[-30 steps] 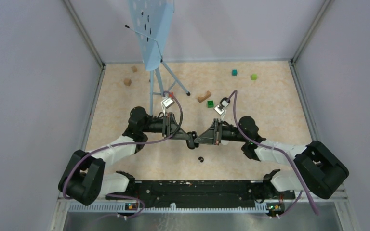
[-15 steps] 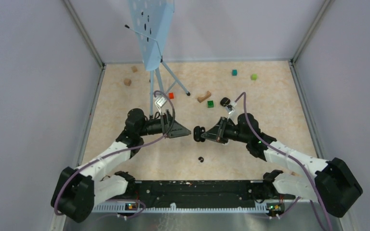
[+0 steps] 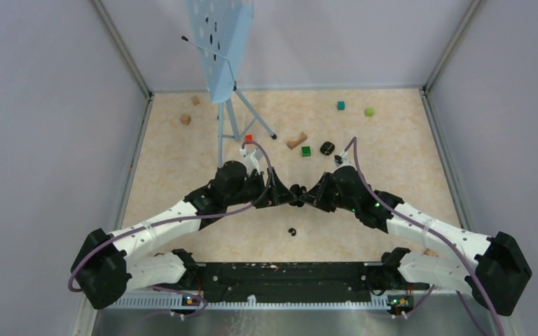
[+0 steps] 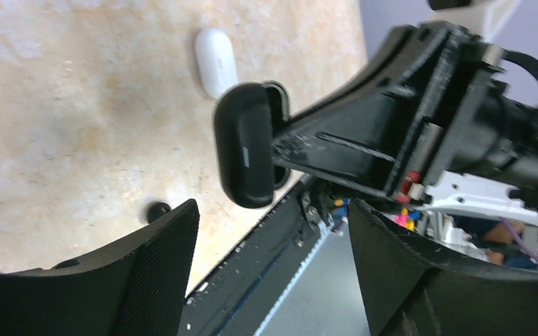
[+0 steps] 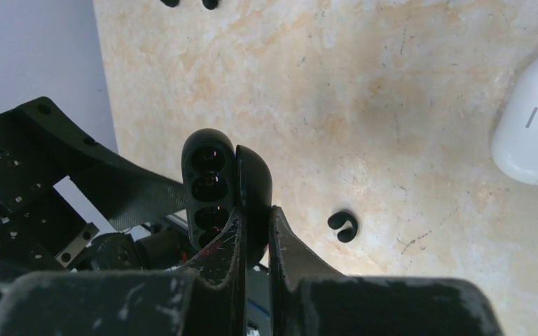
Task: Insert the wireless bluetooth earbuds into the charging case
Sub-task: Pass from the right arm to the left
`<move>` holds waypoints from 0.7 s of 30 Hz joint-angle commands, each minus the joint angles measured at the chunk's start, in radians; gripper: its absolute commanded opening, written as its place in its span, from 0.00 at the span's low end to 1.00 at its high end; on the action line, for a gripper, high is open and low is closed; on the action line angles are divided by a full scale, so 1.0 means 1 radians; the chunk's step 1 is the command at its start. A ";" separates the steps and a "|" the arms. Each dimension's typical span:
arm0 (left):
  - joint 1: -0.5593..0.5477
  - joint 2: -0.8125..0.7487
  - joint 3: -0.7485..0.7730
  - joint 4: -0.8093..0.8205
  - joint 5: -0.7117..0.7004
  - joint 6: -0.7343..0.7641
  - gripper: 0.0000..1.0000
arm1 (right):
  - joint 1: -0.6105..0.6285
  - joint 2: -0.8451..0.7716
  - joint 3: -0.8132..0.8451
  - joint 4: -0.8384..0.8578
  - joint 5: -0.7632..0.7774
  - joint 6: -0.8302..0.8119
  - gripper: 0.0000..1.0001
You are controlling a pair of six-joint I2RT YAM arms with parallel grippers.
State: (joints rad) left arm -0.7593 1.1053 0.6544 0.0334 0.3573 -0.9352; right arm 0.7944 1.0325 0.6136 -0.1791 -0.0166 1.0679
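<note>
Black charging case [image 4: 245, 150] looks like smooth plastic with a soft sheen. The white case [image 5: 532, 133], upper right, is glossy plastic. The tabletop [image 5: 392, 84] is matt, marbled beige. The left gripper [image 4: 272, 210] has pads [image 4: 161, 259] with a rough mesh-like face.

Red cube [image 3: 249, 138], green cube [image 3: 306, 150], blue stand [image 3: 218, 52]
</note>
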 commanded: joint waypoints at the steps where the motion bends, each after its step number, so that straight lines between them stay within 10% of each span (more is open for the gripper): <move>1: -0.015 0.023 0.049 -0.018 -0.156 0.056 0.79 | 0.031 -0.007 0.063 -0.038 0.080 0.022 0.00; 21: -0.017 0.184 0.133 -0.007 -0.082 0.134 0.53 | 0.057 -0.016 0.046 -0.025 0.064 0.030 0.00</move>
State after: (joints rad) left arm -0.7742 1.2690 0.7322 -0.0013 0.2531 -0.8410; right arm 0.8379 1.0325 0.6250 -0.2245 0.0402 1.0874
